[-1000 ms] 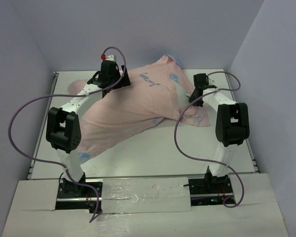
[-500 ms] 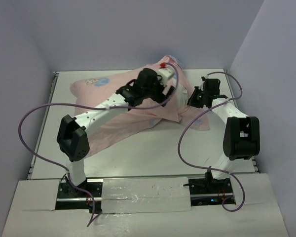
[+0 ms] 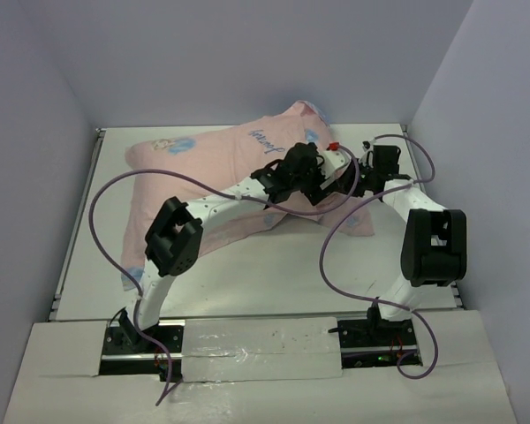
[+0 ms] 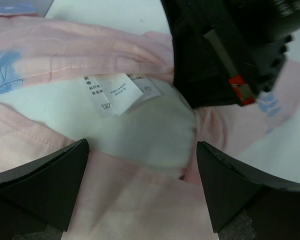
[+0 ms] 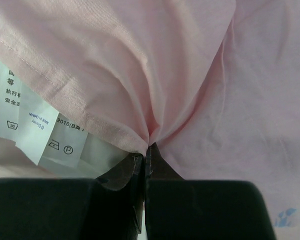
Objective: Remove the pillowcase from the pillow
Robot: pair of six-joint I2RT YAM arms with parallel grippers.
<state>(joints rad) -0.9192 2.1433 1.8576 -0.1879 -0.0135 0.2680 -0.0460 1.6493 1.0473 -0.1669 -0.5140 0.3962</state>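
Pillowcase [image 3: 216,163]: pink side up, spread over far half of tabletop [image 3: 274,274], from left edge toward far right corner. Blue script on it, unreadable in top view. Pillow [image 4: 155,132]: white, showing through case opening, toward right edge. Care labels [image 4: 112,92] at opening hem: laundry symbols, Chinese print, "2010(B", circled P. Right gripper [image 5: 146,150]: clamped tight on pinched fold of pink hem. Left gripper [image 4: 142,150]: spread wide over exposed pillow; contact with fabric unclear.

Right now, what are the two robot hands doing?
Left gripper: open, holding nothing.
Right gripper: shut, pinching the pillowcase.
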